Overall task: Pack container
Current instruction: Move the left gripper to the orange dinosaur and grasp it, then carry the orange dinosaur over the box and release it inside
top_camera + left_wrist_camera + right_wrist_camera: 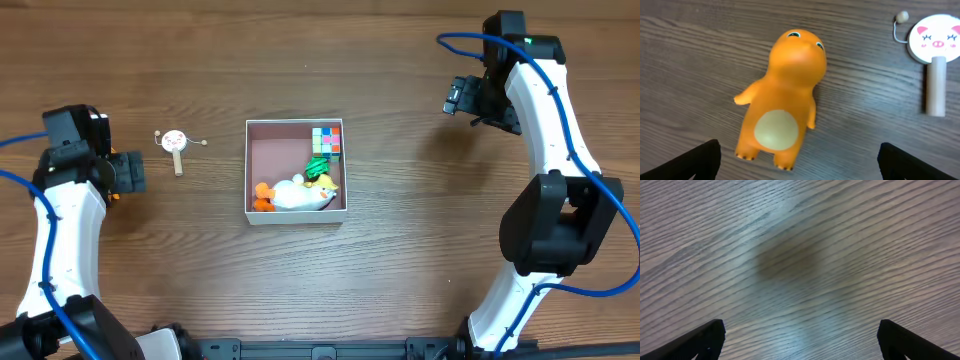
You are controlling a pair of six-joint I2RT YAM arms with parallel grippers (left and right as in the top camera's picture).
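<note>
The container (272, 158), a square white-walled box with a pinkish inside, sits mid-table. It holds a colourful cube (327, 141), a green toy (318, 167) and a white toy (303, 195) with orange parts. My left gripper (126, 172) hovers at the left, open, over an orange dinosaur toy (782, 100) lying on its back. The toy's feet point toward the wide-apart fingers (702, 160) of the left gripper (799, 162). My right gripper (462, 98) is at the far right, open. In the right wrist view the right gripper (800, 340) has only bare wood beneath it.
A small pig-face rattle drum (175, 142) with a wooden handle lies between the left gripper and the container. In the left wrist view the rattle drum (935, 42) is to the right of the dinosaur. The table (400, 260) is dark wood.
</note>
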